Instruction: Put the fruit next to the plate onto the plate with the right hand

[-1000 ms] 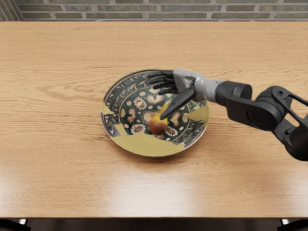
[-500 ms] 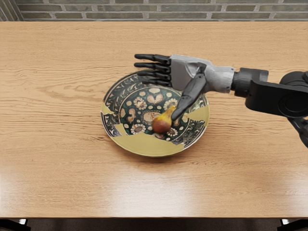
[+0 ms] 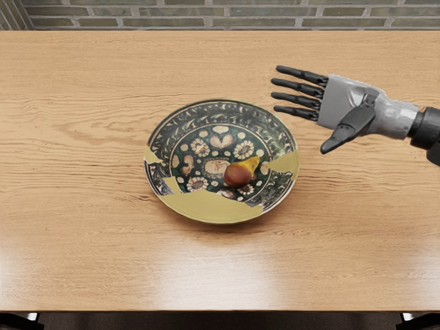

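A small pear (image 3: 241, 172), brown at its round end and yellow at its neck, lies on its side inside the patterned plate (image 3: 173, 128), slightly right of the plate's centre. The plate is dark with floral ornaments and yellow patches on its rim. My right hand (image 3: 311, 103) hovers up and to the right of the plate, above the bare wood. Its fingers are spread straight toward the left and the thumb points down-left. It is open and holds nothing, well apart from the pear. The left arm does not show.
The wooden table (image 3: 82, 227) stretches all around the plate. A brick wall (image 3: 206, 14) runs along the table's far edge. The near table edge lies at the bottom of the picture.
The right hand has lifted off the plate and drawn back up and to the right. The pear, let go, has rolled slightly right and now lies free in the plate.
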Motion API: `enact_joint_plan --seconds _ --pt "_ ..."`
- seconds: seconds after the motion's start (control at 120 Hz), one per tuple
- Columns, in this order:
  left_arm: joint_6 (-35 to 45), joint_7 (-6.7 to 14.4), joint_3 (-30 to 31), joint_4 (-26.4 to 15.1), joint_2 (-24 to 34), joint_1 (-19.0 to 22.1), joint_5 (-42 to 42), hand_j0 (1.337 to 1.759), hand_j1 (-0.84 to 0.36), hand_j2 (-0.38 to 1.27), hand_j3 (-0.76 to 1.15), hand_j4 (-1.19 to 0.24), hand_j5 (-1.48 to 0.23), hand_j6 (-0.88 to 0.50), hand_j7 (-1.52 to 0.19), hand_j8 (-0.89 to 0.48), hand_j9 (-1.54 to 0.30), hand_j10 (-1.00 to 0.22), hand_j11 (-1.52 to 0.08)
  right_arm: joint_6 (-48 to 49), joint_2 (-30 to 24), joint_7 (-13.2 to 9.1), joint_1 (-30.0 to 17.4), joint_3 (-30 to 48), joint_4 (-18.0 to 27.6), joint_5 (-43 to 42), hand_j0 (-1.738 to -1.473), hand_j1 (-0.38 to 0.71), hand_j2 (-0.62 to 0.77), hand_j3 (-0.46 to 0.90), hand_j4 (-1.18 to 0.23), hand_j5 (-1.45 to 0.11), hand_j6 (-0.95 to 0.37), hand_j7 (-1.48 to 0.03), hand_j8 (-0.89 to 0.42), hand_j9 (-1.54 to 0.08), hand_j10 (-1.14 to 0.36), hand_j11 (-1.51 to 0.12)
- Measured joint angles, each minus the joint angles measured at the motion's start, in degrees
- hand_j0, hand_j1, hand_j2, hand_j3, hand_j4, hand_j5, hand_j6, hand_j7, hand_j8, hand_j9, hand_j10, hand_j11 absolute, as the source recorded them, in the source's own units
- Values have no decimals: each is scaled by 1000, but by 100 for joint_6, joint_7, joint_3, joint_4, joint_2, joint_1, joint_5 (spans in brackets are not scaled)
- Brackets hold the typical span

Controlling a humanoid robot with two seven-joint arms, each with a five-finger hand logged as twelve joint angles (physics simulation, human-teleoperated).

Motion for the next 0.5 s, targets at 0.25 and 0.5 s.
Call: enact_joint_plan --seconds 0.25,0.5 --pt "0 -1 -1 6 0 -62 4 1658 349 0 0 0 0 0 0 0 0 0 0 1 -929 0 -375 30 -509 423 -1658 -349 1 0 0 -1 1 -1 1 -1 1 -1" --pt "0 -1 -2 7 0 -80 5 1658 349 0 0 0 0 0 0 0 0 0 0 2 -1451 1 -680 32 -929 727 -1658 -349 2 0 0 0 3 0 2 0 2 0"
